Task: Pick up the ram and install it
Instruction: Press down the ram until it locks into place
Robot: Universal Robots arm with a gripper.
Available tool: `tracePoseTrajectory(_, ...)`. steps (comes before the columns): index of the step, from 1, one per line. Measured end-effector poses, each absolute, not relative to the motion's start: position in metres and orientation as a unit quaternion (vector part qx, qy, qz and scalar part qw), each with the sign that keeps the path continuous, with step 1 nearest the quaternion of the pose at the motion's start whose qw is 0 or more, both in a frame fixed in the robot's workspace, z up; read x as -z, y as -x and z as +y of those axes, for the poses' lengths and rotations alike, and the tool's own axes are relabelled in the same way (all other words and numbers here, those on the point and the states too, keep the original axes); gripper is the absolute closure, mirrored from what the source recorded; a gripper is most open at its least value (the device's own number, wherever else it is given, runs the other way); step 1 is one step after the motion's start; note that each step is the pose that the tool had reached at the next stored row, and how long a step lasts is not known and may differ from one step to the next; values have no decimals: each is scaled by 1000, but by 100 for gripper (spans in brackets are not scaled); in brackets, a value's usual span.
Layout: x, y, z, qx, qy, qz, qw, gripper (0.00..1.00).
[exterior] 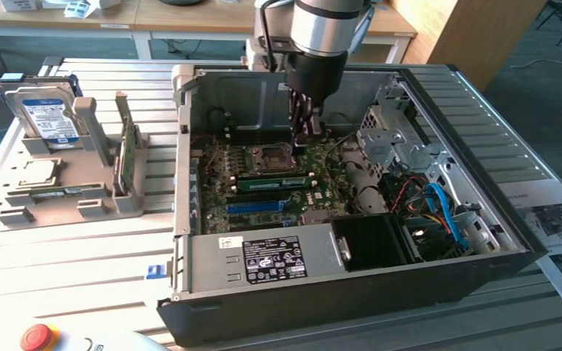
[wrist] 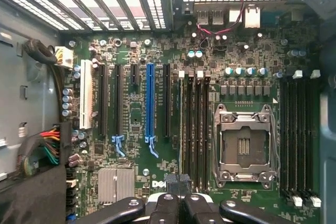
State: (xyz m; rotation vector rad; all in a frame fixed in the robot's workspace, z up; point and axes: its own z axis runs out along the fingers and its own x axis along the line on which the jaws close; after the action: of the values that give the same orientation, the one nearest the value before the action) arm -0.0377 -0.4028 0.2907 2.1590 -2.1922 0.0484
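Arm: the arm is reaching down into an open computer case (exterior: 359, 285) lying on a slatted worktop (exterior: 56, 256).
Gripper (exterior: 306, 135): its jaws are standing fully closed, just above the motherboard (exterior: 261, 183) beside the empty processor socket (wrist: 244, 148); in the wrist view the gripper (wrist: 178, 200) is sitting over the memory slots (wrist: 194, 129).
Ram (exterior: 273, 183): a long green stick is lying in a slot on the board, just in front of the jaws; whether they are touching it I cannot tell.
Inside the case: blue cables (exterior: 447, 212) and a drive cage (exterior: 398, 146) are crowding the exterior view's right; a grey power supply (exterior: 271, 259) is sitting at the near wall.
Outside the case: a grey holder (exterior: 66, 197) on the exterior view's left is carrying a hard drive (exterior: 47, 117) with a blue label and an upright green card (exterior: 125, 153).
Corner: a red button (exterior: 37, 336) is showing at the bottom edge.
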Motion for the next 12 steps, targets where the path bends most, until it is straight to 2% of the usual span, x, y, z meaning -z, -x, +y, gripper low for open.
tracePoseTrajectory(12, -269, 38, -403, -16, -701, -712, 32, 90)
